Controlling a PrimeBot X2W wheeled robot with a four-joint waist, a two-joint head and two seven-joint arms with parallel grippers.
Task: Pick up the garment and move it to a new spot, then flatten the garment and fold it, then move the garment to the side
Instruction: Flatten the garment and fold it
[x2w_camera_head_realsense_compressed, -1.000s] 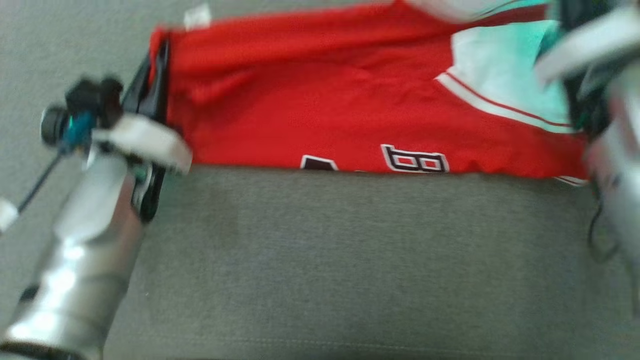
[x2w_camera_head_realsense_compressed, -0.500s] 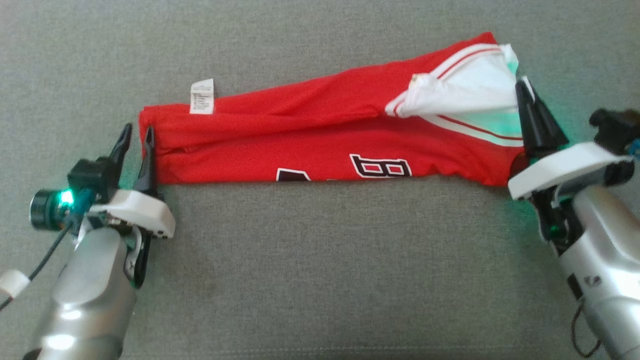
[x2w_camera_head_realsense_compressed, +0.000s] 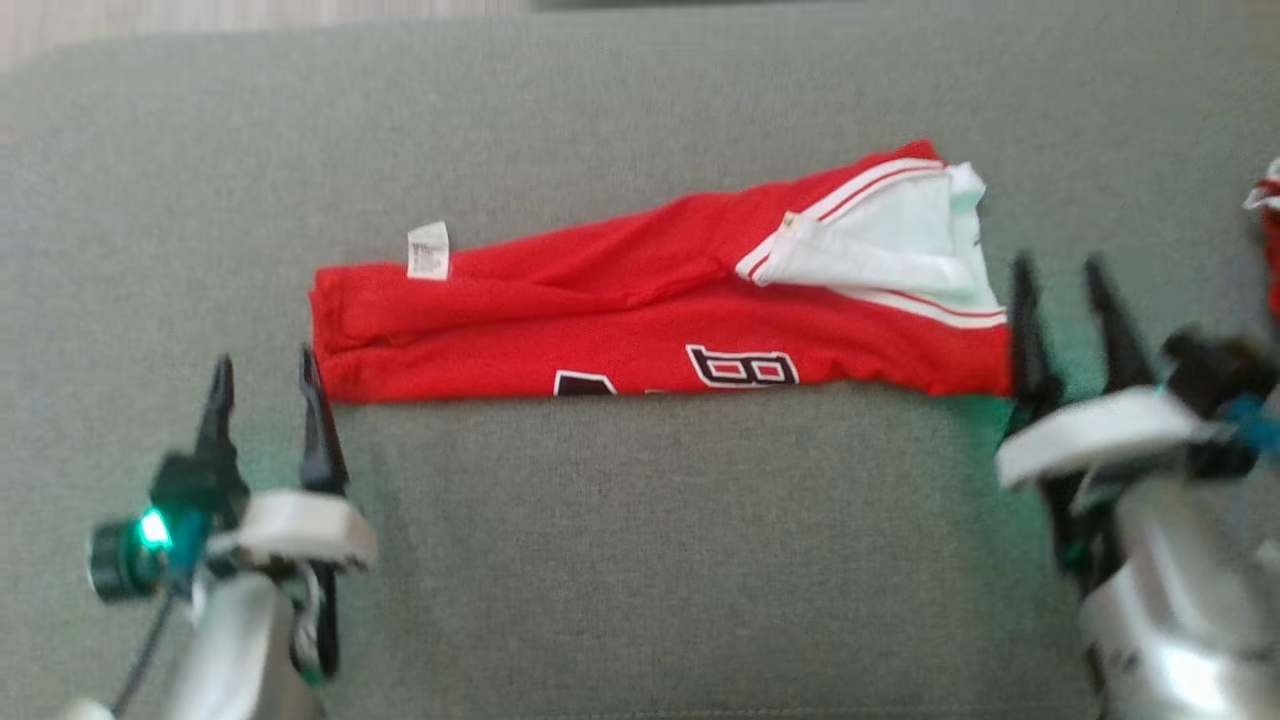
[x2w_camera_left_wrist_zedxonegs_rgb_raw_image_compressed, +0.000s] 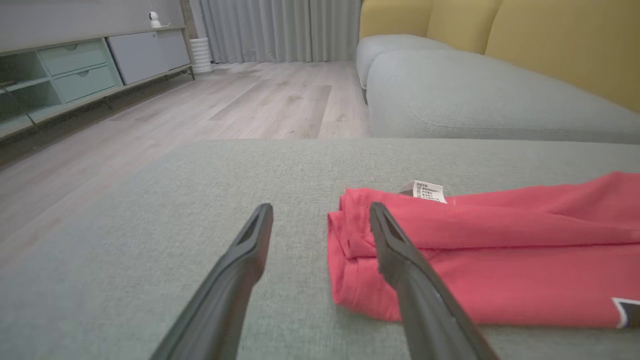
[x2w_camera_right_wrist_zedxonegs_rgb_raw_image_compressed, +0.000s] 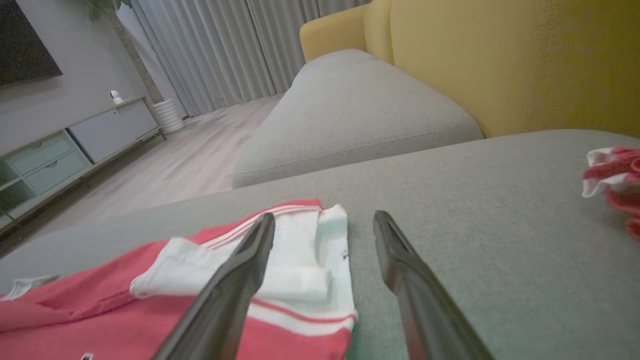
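In mid-frame, garment (x2w_camera_head_realsense_compressed: 640, 300): folded into a long strip on cushion (x2w_camera_head_realsense_compressed: 640, 560).
My left gripper (x2w_camera_head_realsense_compressed: 264, 358): lower left, fingers apart, beside its end.
My right gripper (x2w_camera_head_realsense_compressed: 1058, 265): right side, fingers apart, empty.

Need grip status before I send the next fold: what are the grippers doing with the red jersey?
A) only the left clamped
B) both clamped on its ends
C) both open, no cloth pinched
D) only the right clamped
C: the left gripper and right gripper each show two spread fingers pinching nothing, at either end of the folded red jersey, which lies on the grey sofa cushion.
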